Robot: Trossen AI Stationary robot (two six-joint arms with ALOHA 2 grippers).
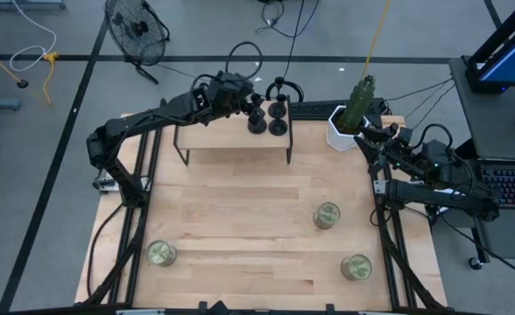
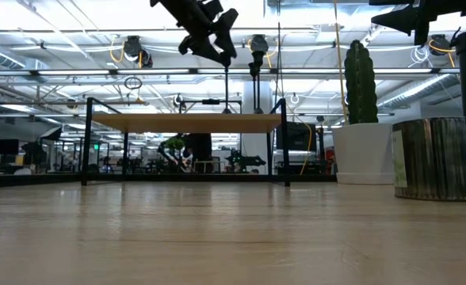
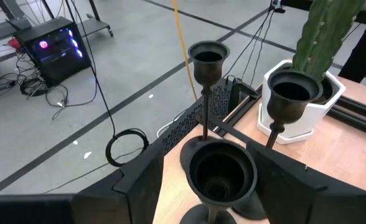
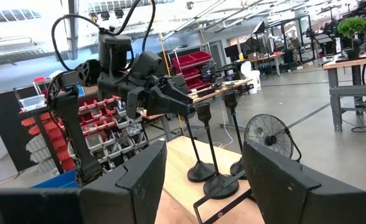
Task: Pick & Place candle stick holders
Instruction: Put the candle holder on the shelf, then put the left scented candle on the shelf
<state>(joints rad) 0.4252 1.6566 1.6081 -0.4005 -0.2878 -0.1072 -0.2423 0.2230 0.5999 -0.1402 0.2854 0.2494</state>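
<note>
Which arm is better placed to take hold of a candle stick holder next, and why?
Left. Its pincer is at the raised shelf, with the nearest of the candle stick holders between its fingers. The right pincer waits beside the cactus pot, farther away.

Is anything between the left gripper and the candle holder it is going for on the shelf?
Nothing visible. The left gripper is at the nearest candle stick holder, its cup between the open fingers. Two other holders stand behind it on the raised shelf. The right gripper waits by the cactus pot.

Matte-black candle stick holders (image 1: 267,115); pale striped-grain wood worktop (image 1: 240,219); green cactus (image 1: 360,101) in white pot (image 1: 339,133).
</note>
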